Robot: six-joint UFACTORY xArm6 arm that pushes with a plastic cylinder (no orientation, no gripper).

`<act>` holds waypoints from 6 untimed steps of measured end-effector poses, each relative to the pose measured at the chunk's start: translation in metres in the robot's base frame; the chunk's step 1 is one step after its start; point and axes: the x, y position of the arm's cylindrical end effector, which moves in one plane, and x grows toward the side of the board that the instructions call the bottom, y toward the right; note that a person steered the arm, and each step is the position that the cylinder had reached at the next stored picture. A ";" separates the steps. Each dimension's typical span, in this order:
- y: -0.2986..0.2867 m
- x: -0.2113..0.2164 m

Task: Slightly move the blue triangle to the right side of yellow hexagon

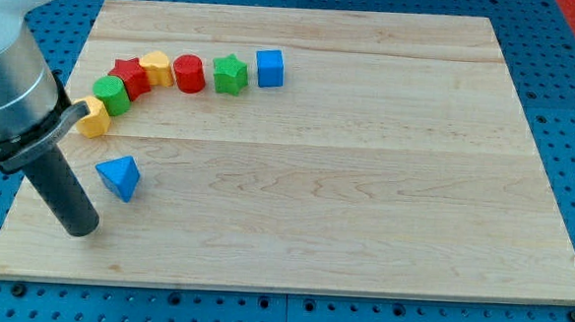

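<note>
No text, label, brand, number or sign can be read anywhere in the camera view.
</note>
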 end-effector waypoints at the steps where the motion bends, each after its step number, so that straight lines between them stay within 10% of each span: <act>1: 0.025 -0.033; 6: 0.025 -0.078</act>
